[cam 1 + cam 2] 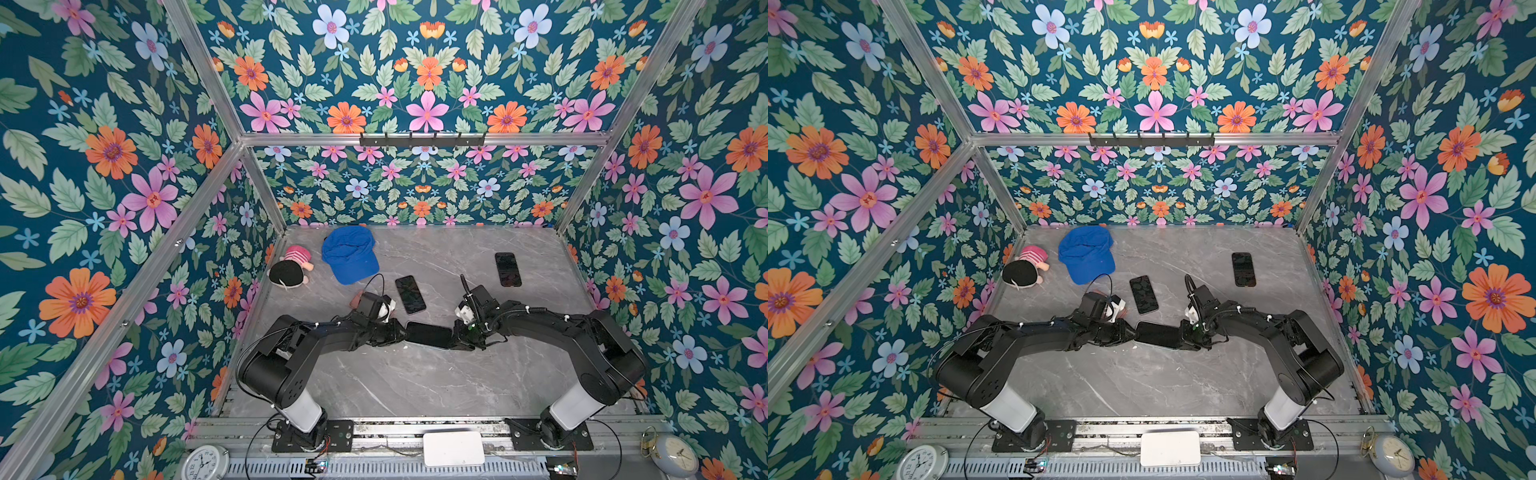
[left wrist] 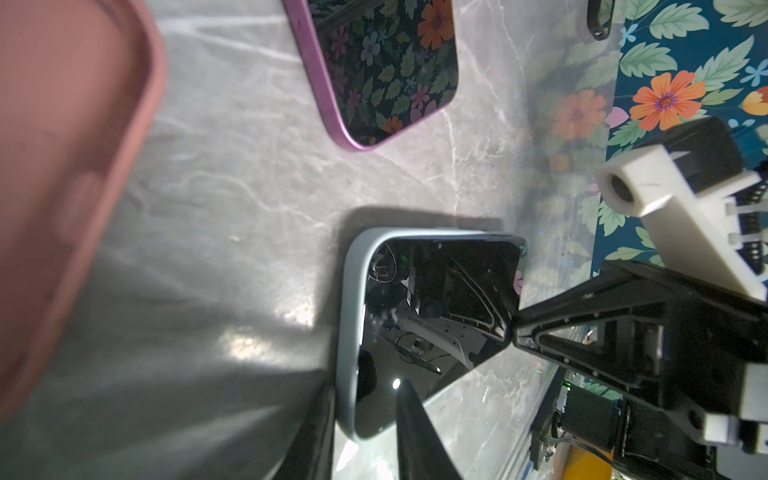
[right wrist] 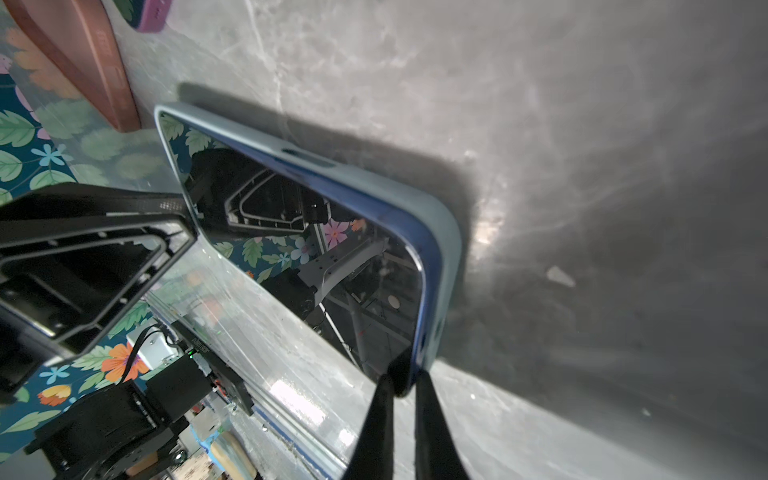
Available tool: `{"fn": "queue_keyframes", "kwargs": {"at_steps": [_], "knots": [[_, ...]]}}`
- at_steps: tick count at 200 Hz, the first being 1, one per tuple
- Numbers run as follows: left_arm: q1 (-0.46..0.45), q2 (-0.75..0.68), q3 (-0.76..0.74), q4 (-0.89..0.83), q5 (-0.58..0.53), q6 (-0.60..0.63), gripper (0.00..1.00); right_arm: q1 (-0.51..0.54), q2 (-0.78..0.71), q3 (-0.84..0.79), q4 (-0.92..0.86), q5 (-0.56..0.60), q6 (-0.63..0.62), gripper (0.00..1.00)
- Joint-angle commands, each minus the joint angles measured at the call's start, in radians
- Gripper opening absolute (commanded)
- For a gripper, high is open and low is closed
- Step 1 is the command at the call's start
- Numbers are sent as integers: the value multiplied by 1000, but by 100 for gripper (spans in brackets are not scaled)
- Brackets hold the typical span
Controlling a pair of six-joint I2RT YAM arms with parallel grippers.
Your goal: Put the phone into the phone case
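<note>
The right gripper (image 3: 405,380) pinches one end of the phone (image 3: 311,257), already in the pale case (image 3: 444,232). The left gripper (image 2: 365,384) clamps the other end, one finger behind the case and one on the screen. They hold it between them over the middle of the table (image 1: 415,382). The phone looks mostly in. One long blue edge stands above the rim, so that side likely needs pressing home.

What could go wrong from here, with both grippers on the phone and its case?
The phone may pop out: its dark-blue edge stands proud of the case rim along one side. The right gripper pinches only a corner, so it may slip. A pink case lies close by the left gripper, which may knock it.
</note>
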Motion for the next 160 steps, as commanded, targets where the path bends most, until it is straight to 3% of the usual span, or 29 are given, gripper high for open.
{"fn": "queue_keyframes", "kwargs": {"at_steps": [1, 26, 83, 160], "knots": [[-16, 8, -9, -14, 84, -5, 28, 30, 26, -10, 117, -38, -1, 10], [-3, -3, -11, -56, 69, 23, 28, 28, -44, 1, 32, 7, -32, 14], [71, -94, -13, -182, 41, 96, 46, 2, -176, 81, -170, 99, -188, 39], [-61, -93, -51, -21, 84, -25, 52, -72, 154, 421, -237, 69, -503, 63]]}}
